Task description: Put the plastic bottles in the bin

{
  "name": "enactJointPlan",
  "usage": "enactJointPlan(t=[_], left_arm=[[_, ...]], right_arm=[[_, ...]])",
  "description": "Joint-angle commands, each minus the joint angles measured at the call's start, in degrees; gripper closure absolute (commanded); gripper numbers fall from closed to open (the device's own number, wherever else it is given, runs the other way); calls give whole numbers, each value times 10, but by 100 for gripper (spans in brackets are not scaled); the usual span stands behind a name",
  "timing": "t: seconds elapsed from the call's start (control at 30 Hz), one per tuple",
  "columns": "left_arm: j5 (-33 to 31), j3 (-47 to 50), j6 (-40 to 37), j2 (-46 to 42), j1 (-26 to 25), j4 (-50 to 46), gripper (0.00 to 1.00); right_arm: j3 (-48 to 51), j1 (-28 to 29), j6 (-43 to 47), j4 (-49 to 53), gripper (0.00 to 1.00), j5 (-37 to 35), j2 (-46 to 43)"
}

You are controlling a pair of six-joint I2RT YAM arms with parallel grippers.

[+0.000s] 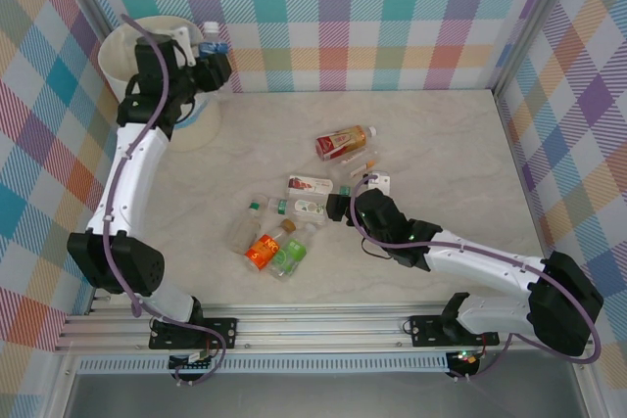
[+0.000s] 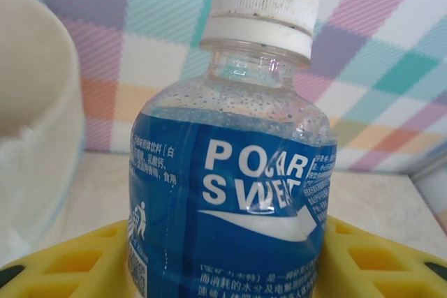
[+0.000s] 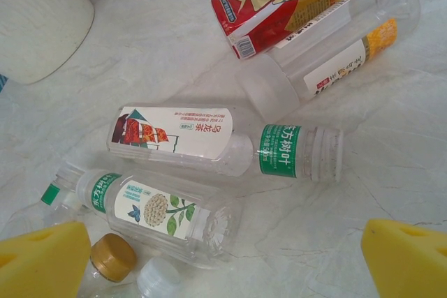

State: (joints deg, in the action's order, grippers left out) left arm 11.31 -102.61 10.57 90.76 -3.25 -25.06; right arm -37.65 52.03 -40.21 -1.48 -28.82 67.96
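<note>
Nearest on the pale marbled table top, around its middle, small clear plastic bottles lie scattered on their sides. An orange-labelled bottle and a green-labelled bottle touch each other at the near edge of the group.

Just beyond them the right gripper hovers with its yellow foam jaws spread wide and nothing between them. Below it lies a clear bottle with a white flower label. Just past that is a clear bottle with a white-and-red tea label and a green neck band. Farther right, a red-and-gold labelled bottle touches a clear bottle with a white-and-orange label.

At the far left stands the large round cream-white plastic bin. The left gripper is clamped on a blue-labelled clear bottle with a white cap. It holds the bottle upright by its lower body, at the bin's right rim. Whether the bottle is over the opening cannot be told.

The bottles look empty or nearly so, and are probably very light. Their thin walls would likely dent under a hard squeeze. Being smooth and round, they may roll or slip aside. The labelled mid-body seems the best place to grip, across the width, not the narrow neck or cap.
</note>
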Motion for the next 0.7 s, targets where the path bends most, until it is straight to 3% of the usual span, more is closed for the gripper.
enactJointPlan(t=[0.0,0.13,0.37,0.67], left_arm=[[-8,-61,8,17,30,25,60],[-18,-96,-1,41,33,42,60],[-128,-137,-38,78,47,104,60],[-204,-248,-28,164,76,60,60]], right_arm=[[-16,-2,13,-15,0,5,-7],[-18,-3,14,-22,0,7,0],[-33,-3,20,-22,0,22,19],[-37,-3,20,-21,0,34,19]])
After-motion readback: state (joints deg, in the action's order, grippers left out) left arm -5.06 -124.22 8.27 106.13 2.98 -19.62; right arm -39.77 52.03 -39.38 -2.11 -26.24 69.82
